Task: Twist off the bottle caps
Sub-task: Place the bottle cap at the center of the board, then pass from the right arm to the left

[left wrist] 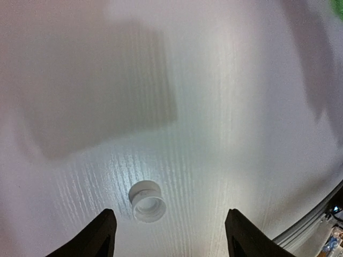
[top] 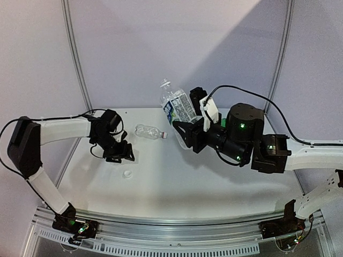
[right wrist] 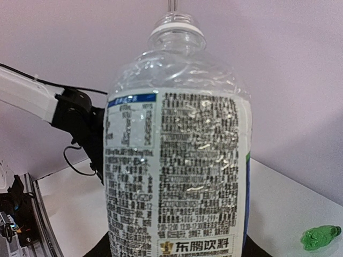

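My right gripper (top: 186, 135) is shut on the clear bottle with the blue-white label (top: 179, 110), holding it tilted above the table; its neck (right wrist: 176, 28) carries no cap. In the right wrist view the label (right wrist: 182, 176) fills the middle of the frame and hides the fingers almost fully. A white bottle cap (left wrist: 147, 201) lies loose on the table, open side towards the camera, under my open left gripper (left wrist: 171, 238) and nearer its left finger. From above that cap (top: 127, 173) lies just in front of the left gripper (top: 122, 156). A shorter clear bottle (top: 147, 131) lies on its side, white cap (top: 164, 135) on.
A green bottle (right wrist: 320, 236) lies on the table at the far right of the right wrist view. The left arm's black wrist and cable (right wrist: 80, 128) show behind the held bottle. The table's metal front rail (top: 171, 227) runs along the near edge.
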`<state>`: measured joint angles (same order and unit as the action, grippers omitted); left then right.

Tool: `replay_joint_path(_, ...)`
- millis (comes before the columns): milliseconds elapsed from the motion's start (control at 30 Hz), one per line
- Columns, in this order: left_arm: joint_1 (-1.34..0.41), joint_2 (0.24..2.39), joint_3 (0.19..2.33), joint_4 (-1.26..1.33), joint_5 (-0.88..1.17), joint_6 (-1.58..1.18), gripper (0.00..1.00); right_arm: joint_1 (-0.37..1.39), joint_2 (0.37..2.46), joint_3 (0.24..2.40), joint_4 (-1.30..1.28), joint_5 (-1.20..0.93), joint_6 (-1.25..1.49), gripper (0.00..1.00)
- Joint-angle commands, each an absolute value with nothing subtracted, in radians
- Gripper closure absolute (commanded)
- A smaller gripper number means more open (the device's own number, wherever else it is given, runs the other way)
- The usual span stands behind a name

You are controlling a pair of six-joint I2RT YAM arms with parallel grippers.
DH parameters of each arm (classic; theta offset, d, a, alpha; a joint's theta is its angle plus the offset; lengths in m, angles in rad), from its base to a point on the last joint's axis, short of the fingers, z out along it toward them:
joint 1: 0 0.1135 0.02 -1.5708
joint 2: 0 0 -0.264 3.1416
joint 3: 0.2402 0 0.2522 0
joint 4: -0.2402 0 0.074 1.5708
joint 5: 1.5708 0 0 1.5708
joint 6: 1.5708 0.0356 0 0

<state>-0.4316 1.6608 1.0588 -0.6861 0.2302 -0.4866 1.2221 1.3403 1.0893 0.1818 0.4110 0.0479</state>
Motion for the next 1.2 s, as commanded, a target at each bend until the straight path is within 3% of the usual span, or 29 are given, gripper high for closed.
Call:
replay_joint_path(0, -0.421, 1.498, 1.125, -0.704, 0.166, -0.46, 0.27, 1.223, 1.359, 1.12, 0.209, 0.431, 0.031, 1.0)
replay_joint_path(200, -0.42, 1.298, 1.129, -0.657, 0.142, -0.425, 0.2, 1.223, 1.355, 1.113, 0.222, 0.43, 0.035, 1.0)
replay_joint_path(600, -0.421, 1.055, 1.107, -0.297, 0.526, -0.457, 0.11, 1.224, 1.329, 1.097, 0.236, 0.265, 0.089, 1.0)
replay_joint_path(733, -0.42, 0.997, 1.063, -0.068, 0.631, -0.538, 0.01, 1.223, 1.322, 1.097, 0.247, 0.183, 0.127, 0.99)
replay_joint_path(1167, -0.447, 1.079, 1.132, 0.093, 0.939, -0.565, 0.05, 1.222, 1.331, 1.147, 0.191, -0.018, 0.184, 1.0)
